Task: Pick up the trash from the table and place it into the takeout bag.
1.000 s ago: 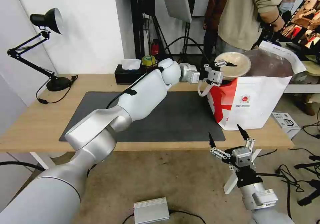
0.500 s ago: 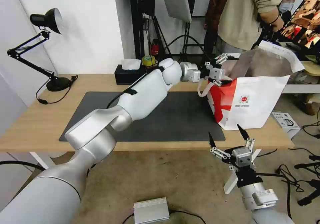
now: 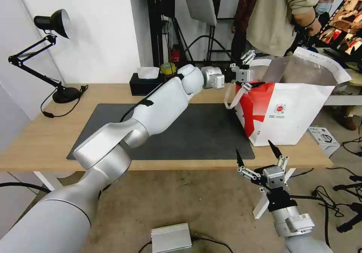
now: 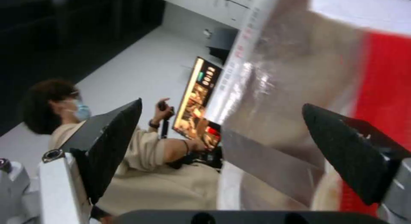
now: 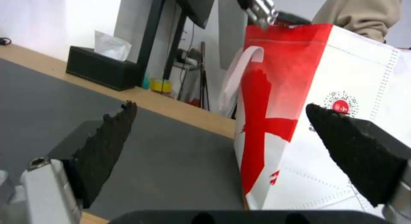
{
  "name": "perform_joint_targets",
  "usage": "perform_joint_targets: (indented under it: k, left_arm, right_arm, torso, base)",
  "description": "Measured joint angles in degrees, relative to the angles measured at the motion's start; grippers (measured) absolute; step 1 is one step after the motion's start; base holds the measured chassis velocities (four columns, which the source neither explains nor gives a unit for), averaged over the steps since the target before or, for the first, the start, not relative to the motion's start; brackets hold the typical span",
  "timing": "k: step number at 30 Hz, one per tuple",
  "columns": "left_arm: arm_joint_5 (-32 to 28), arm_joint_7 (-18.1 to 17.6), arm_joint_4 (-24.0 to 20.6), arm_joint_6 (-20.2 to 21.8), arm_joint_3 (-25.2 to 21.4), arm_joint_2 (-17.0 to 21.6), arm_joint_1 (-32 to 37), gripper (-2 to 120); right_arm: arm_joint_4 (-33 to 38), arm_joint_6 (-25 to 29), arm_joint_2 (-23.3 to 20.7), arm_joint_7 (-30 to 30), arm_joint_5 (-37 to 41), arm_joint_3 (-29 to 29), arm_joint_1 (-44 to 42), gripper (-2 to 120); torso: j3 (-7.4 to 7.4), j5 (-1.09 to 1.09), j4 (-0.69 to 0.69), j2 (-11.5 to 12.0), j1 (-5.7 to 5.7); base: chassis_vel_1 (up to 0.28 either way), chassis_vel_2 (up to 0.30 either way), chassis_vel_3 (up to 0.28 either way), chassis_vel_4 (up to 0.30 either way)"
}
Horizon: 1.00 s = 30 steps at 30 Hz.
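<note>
The takeout bag (image 3: 294, 113) stands open on the right end of the table (image 3: 45, 140), white with a red side panel and a loop handle hanging at its left. My left gripper (image 3: 252, 71) hovers at the bag's upper left rim, open and holding nothing. In the left wrist view its fingers (image 4: 115, 143) frame the bag's silver foil lining (image 4: 291, 89). The trash is partly in view inside the bag. My right gripper (image 3: 256, 153) waits open at the table's front edge, facing the bag (image 5: 342, 89).
A dark grey mat (image 3: 196, 132) covers the table's middle. A black tissue box (image 3: 143, 85) sits at the back edge and a black desk lamp (image 3: 56, 57) at the left end. A person stands behind the bag. Boxes and cables lie on the floor.
One second ago my left gripper held a tan bowl over the bag. The bowl has left the gripper, which now stands open slightly higher. The bag's top has shifted right.
</note>
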State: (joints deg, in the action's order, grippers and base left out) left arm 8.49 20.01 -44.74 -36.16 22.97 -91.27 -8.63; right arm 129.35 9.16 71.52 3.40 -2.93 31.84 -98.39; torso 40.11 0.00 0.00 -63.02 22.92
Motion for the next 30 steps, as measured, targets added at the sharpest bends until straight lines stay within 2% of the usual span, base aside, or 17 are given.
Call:
perform_joint_targets:
  k: [7, 9, 10, 13, 18, 22, 23, 25, 26, 27, 30]
  left_arm:
    - [-3.4, -1.0, 0.0, -0.3, -1.1, 0.0, -0.7, 100]
    - [-7.3, -2.6, -0.2, -0.6, -1.3, 0.1, -0.9, 100]
    - [-7.3, -2.6, -0.2, -0.6, -1.3, 0.1, -0.9, 100]
    - [-11.6, -7.1, -1.1, -0.5, -2.2, 0.3, -0.7, 100]
    - [-15.9, -10.3, -2.2, 0.8, -2.7, 1.4, -0.2, 100]
    - [-28.2, -14.9, -6.1, 5.5, -3.1, 5.9, 0.2, 100]
    - [-28.2, -14.9, -6.1, 5.5, -3.1, 5.9, 0.2, 100]
    - [-31.8, -16.1, -7.9, 7.6, -3.2, 8.0, 0.2, 100]
    - [-35.2, -17.5, -10.0, 10.0, -3.1, 10.1, 0.1, 100]
    - [-35.2, -17.5, -10.0, 10.0, -3.1, 10.1, 0.1, 100]
    - [-43.2, -21.2, -15.6, 16.4, -2.5, 15.5, -0.1, 100]
  right_arm:
    - [0.0, 0.0, 0.0, 0.0, 0.0, 0.0, 0.0, 100]
    - [0.0, 0.0, 0.0, 0.0, 0.0, 0.0, 0.0, 100]
    - [0.0, 0.0, 0.0, 0.0, 0.0, 0.0, 0.0, 100]
    - [0.0, 0.0, 0.0, 0.0, 0.0, 0.0, 0.0, 100]
    - [0.0, 0.0, 0.0, 0.0, 0.0, 0.0, 0.0, 100]
    - [0.0, 0.0, 0.0, 0.0, 0.0, 0.0, 0.0, 100]
    - [0.0, 0.0, 0.0, 0.0, 0.0, 0.0, 0.0, 100]
    - [0.0, 0.0, 0.0, 0.0, 0.0, 0.0, 0.0, 100]
    - [0.0, 0.0, 0.0, 0.0, 0.0, 0.0, 0.0, 100]
    - [0.0, 0.0, 0.0, 0.0, 0.0, 0.0, 0.0, 100]
    - [0.0, 0.0, 0.0, 0.0, 0.0, 0.0, 0.0, 100]
  torso:
    - [0.0, 0.0, 0.01, 0.0, 0.0]
    - [0.0, 0.0, 0.0, 0.0, 0.0]
    - [0.0, 0.0, 0.0, 0.0, 0.0]
    - [0.0, 0.0, 0.0, 0.0, 0.0]
    - [0.0, 0.0, 0.0, 0.0, 0.0]
    - [0.0, -0.02, 0.0, 0.0, 0.0]
    - [0.0, -0.02, 0.0, 0.0, 0.0]
    - [0.0, -0.02, 0.0, 0.0, 0.0]
    - [0.0, -0.02, 0.01, 0.0, 0.0]
    - [0.0, -0.02, 0.01, 0.0, 0.0]
    - [0.0, -0.03, 0.02, 0.0, 0.0]
  base:
    - [0.0, 0.0, 0.0, 0.0]
    - [0.0, 0.0, 0.0, 0.0]
    - [0.0, 0.0, 0.0, 0.0]
    - [0.0, 0.0, 0.0, 0.0]
    - [0.0, 0.0, 0.0, 0.0]
    - [0.0, 0.0, 0.0, 0.0]
    - [0.0, 0.0, 0.0, 0.0]
    - [0.0, 0.0, 0.0, 0.0]
    - [0.0, 0.0, 0.0, 0.0]
    - [0.0, 0.0, 0.0, 0.0]
    - [0.0, 0.0, 0.0, 0.0]
